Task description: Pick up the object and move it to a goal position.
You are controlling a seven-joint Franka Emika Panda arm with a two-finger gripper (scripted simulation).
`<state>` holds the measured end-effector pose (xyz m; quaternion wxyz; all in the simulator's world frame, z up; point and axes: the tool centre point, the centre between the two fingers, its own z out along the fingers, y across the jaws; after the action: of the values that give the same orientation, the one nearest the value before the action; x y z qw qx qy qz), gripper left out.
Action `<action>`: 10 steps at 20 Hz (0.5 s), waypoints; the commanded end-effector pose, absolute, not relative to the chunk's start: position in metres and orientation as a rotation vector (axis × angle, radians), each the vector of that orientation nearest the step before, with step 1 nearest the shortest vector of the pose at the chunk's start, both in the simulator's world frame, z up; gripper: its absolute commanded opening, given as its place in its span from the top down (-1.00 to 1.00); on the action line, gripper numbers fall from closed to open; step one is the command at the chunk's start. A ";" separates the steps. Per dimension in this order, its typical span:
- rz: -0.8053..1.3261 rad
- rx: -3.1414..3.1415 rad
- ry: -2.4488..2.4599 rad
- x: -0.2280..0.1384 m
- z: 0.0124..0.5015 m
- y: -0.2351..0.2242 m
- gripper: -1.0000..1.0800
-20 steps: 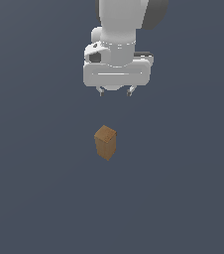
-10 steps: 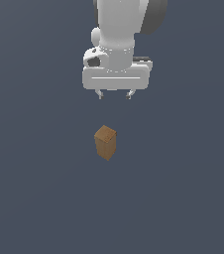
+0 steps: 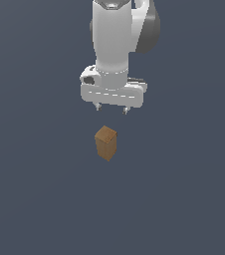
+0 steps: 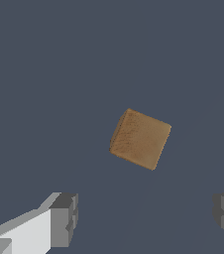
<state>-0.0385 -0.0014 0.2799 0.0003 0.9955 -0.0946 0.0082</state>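
The object (image 3: 106, 143) is a small upright brown-orange wooden block standing on the dark grey floor near the middle of the exterior view. My white gripper (image 3: 111, 109) hangs above it, pointing down, a short gap above the block's top. Its two short fingertips (image 3: 98, 106) stand wide apart with nothing between them. In the wrist view the block's square top (image 4: 140, 138) shows from above, turned at an angle, apart from the grey finger pads (image 4: 64, 218), which sit far apart.
A plain dark grey floor (image 3: 184, 199) spreads all around the block. The white arm (image 3: 115, 35) rises straight above the gripper.
The gripper has come down and nearer to the block over the last second. The block has not moved.
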 end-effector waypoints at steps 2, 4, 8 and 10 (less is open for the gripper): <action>0.018 3.110 -0.460 -0.030 0.257 -0.008 -0.92; 0.014 3.096 -0.549 -0.026 0.245 -0.012 -0.92; 0.008 3.066 -0.697 -0.019 0.223 -0.018 -0.92; 0.005 3.052 -0.755 -0.017 0.215 -0.021 -0.92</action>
<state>-0.0190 -0.0189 0.2215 -0.0013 0.9745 -0.2245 0.0018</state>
